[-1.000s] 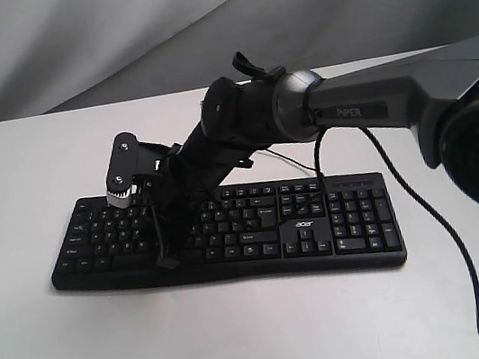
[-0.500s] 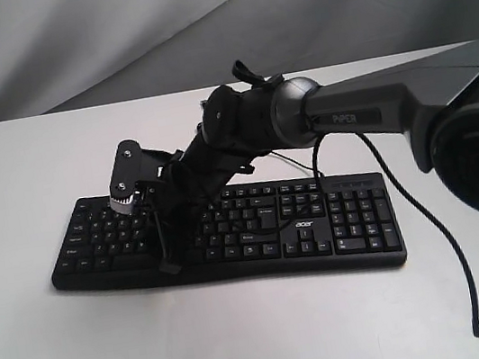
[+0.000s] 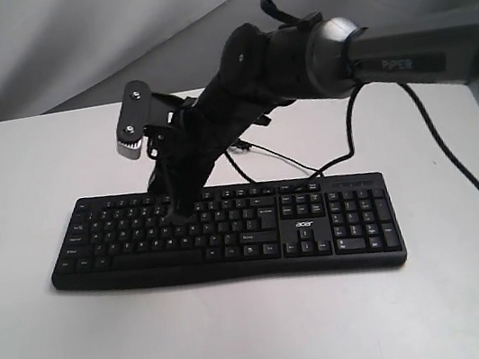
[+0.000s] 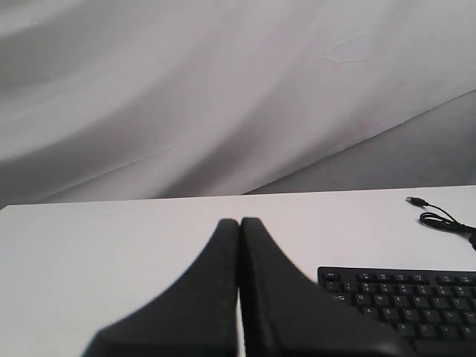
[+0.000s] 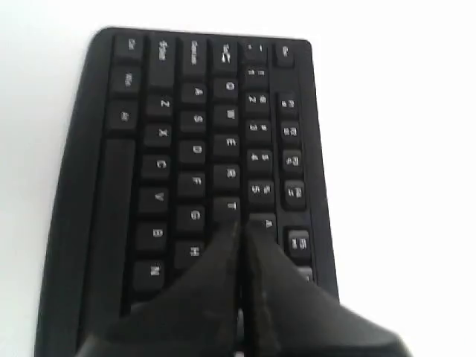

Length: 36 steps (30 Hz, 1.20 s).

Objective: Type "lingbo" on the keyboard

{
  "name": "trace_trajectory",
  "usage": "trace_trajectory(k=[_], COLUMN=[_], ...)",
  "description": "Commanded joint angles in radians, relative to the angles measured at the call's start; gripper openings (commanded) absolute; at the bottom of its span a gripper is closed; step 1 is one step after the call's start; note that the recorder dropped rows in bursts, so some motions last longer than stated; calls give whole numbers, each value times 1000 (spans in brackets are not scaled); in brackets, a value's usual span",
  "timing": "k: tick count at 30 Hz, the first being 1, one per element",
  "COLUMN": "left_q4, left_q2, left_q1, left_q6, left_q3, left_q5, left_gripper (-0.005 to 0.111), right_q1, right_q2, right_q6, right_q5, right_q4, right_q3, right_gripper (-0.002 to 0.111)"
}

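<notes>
Over keyboard, left of its middle: right hand, clenched, empty.
Keyboard lay flat on table, long axis across both arms. Right tip stood at the upper letter rows, contact unclear. Left hand, clenched, sat off its end, farther away.

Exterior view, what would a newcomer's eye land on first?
The big dark right arm reaches in from the right side of the view, its right gripper shut and pointing down at the letter keys left of the keyboard's middle. The black acer keyboard lies flat on the white table, with its thin cable lying on the table behind it.
</notes>
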Motion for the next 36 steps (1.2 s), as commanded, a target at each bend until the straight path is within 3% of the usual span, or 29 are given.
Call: trace_trajectory(k=[1, 7, 14, 36], left_q4=[0, 0, 0, 0], left_q2=[-5, -5, -5, -5], left_q1=[-7, -7, -7, -7], left_q6=[-2, -2, -2, -2], left_q3=[5, 5, 5, 5], left_q5=[-10, -10, -10, -10], left_gripper=[1, 1, 1, 1], right_q1=[-47, -83, -88, -104], right_q2=[-61, -97, -56, 7], right_q6=[12, -44, -180, -327], right_q5=[-64, -135, -141, -97], right_q4=[11, 85, 236, 352], right_q3=[121, 232, 233, 228], right_gripper=[0, 0, 0, 0])
